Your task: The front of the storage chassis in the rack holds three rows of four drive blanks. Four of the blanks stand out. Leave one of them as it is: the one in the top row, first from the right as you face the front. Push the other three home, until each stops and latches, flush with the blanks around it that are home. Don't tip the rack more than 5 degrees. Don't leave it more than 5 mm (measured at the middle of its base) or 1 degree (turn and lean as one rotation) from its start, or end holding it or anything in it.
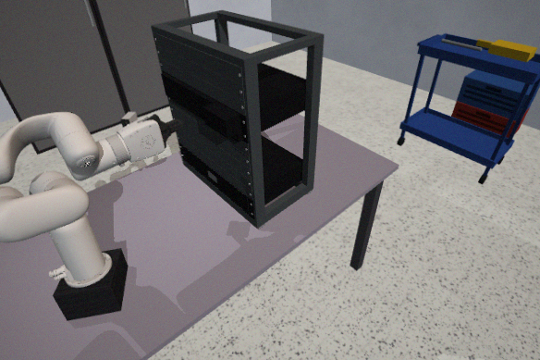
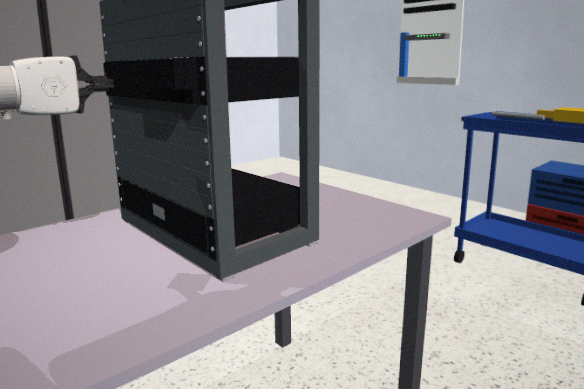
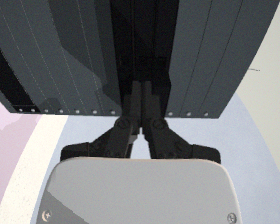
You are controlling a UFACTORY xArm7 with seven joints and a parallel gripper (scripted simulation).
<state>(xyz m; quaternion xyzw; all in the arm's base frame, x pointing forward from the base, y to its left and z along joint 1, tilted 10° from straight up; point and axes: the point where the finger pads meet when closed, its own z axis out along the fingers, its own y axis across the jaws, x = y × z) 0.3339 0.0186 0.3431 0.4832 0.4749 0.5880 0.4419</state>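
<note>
- The storage chassis (image 2: 150,80) is the black unit mounted in the upper half of the rack (image 2: 216,116), below a stack of grey blanking panels and above a second stack of them. Its body runs back through the open frame.
- The chassis front appears as a dark band across the rack face. The separate drive blanks cannot be told apart in the top or exterior views; in the wrist view only faint dark rectangles show in the shadowed strip, too dim to judge which stand out.
- The pincer (image 3: 141,102) is fully closed, its two black fingers pressed together with nothing between them. It holds nothing.
- The closed fingertips point horizontally at the chassis front, at its left end as the exterior view shows it. They reach the dark face; whether they touch it cannot be told.
- The white wrist housing (image 2: 47,85) sits level with the chassis, just clear of the rack's front.
- A second black unit (image 2: 165,216) occupies the bottom of the rack, with a small grey label on its front.
- The rack stands upright on the mauve table (image 1: 185,251), near its far edge.
- The arm's black base block (image 1: 113,294) sits on the same table, well apart from the rack.
- A blue cart (image 1: 462,137) stands on the speckled floor beyond the table, carrying a yellow item (image 1: 506,49) on top and a blue and red box (image 1: 490,98) below.
- A white wall panel (image 2: 432,33) hangs on the grey wall behind.
</note>
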